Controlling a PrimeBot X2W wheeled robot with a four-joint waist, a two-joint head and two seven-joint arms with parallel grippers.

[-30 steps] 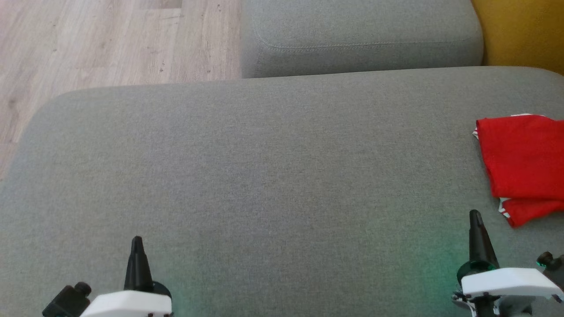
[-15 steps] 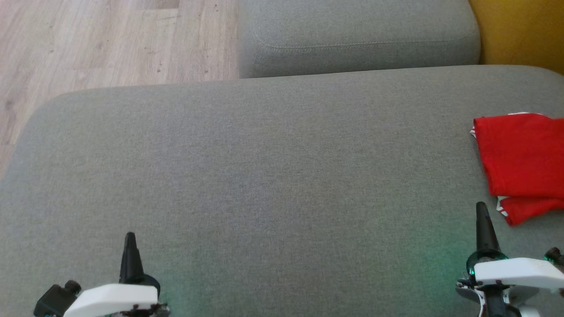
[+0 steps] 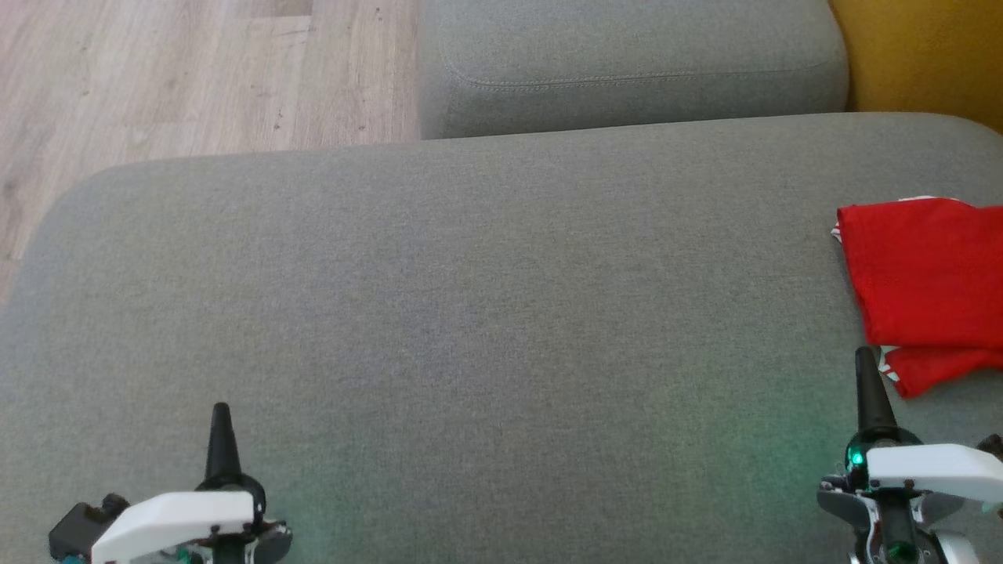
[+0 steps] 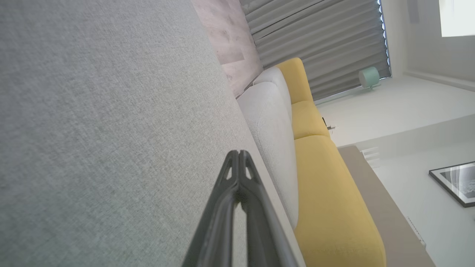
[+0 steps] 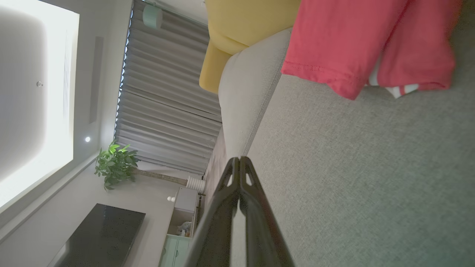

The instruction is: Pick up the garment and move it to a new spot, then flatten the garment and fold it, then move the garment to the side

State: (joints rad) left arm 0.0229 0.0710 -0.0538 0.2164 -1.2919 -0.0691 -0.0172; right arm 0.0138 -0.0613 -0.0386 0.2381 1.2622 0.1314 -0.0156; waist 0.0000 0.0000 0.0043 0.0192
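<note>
Left tool [image 3: 221, 409] is seen at the lower left of the head view, its two dark fingers pressed together into one point with nothing held between them. It is poised over the grey seat [image 3: 486, 313], pointing away from the robot, with its white wrist housing at the bottom edge. Right tool [image 3: 864, 354] is seen at the lower right in the same pose, its fingers likewise closed on nothing, and a green light is lit on its wrist. Its tip is just beside the near corner of the garment [image 3: 925, 266]. In the right wrist view a strip of seat is seen between tip and cloth.

The garment is red, folded into a rough rectangle, and is laid flat at the right side of the seat, cut off by the right edge of the head view. Red-and-white striped trim is shown at its near corner.

A wide open stretch of seat is spread between the two tools and out to the rounded left edge. Pale wood floor [image 3: 157, 70] is seen beyond that edge. A second grey cushion [image 3: 627, 63] is set against the far edge, and a yellow sofa [image 3: 932, 55] is seen at the far right corner.
</note>
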